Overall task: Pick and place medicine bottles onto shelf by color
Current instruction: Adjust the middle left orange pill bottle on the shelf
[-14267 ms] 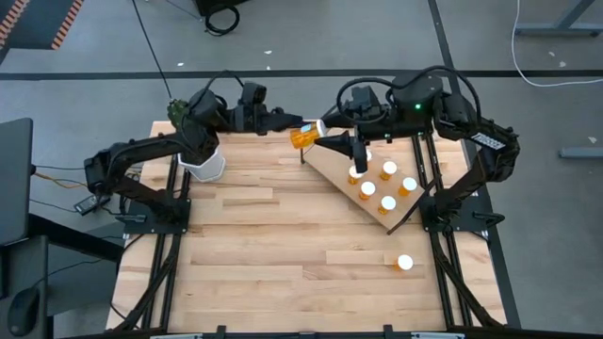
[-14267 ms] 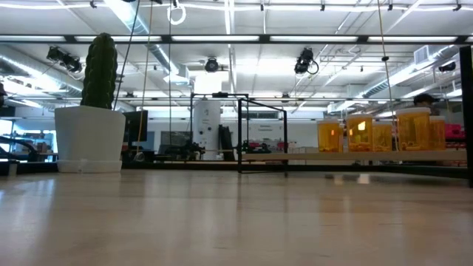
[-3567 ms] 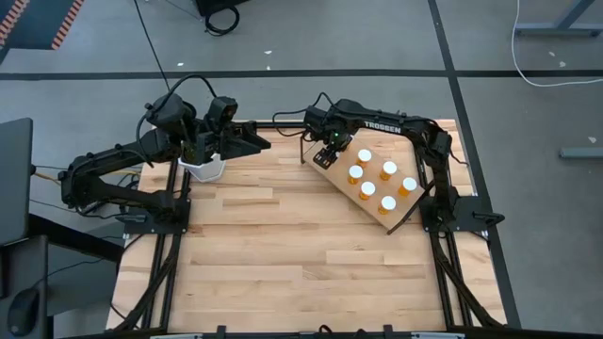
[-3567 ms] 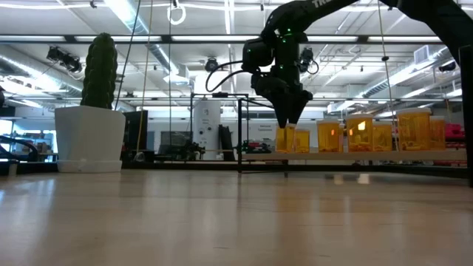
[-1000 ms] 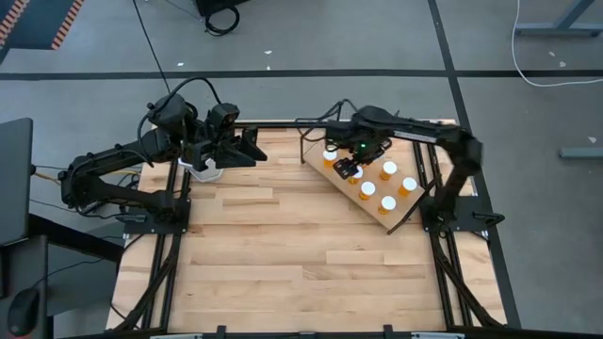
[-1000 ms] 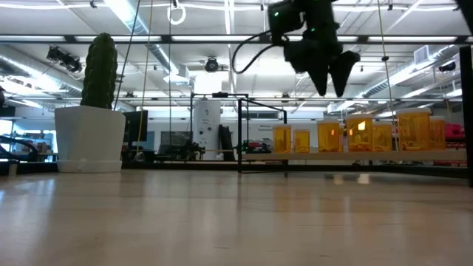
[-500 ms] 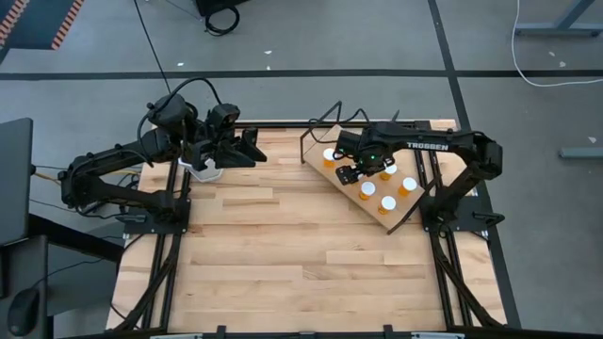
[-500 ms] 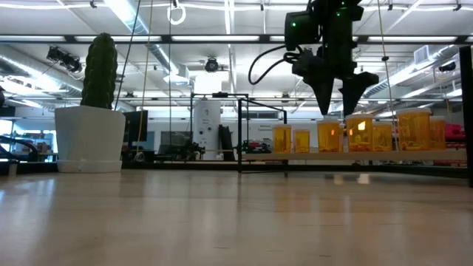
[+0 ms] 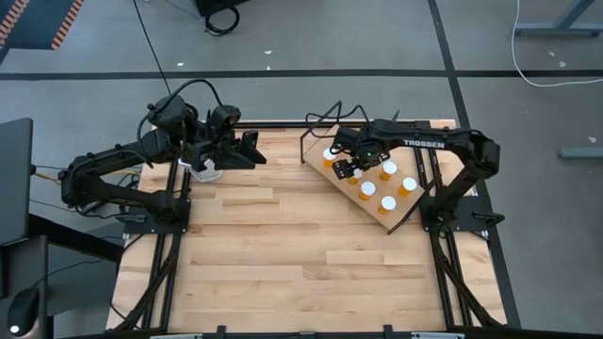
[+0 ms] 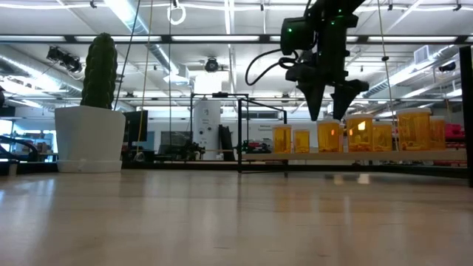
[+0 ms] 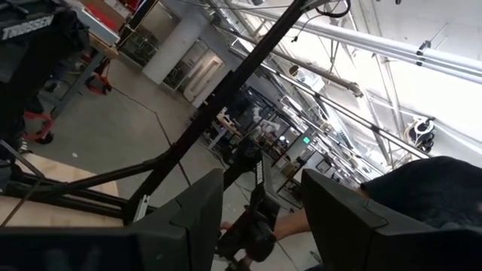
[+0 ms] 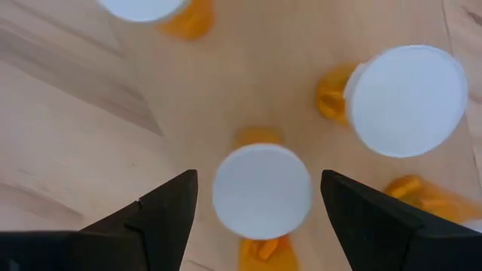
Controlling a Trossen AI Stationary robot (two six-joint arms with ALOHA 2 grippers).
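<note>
Right pincer point(image 9: 345, 169) hung open and empty just above the bottles point(image 9: 366, 191) standing in rows on the shelf point(image 9: 320, 169), its fingers point(image 12: 162, 211) straddling one white cap point(image 12: 262, 188); judged to be lined up over that bottle rather than gripping it. Neighbouring caps stood close beside, so little room on either side for the fingers, and the shelf's near edge lay just beyond the row. Left pincer point(image 9: 254, 151) waited open by the pot point(image 9: 203, 168) at the worktop's point(image 9: 283, 254) far-left edge, well apart.
</note>
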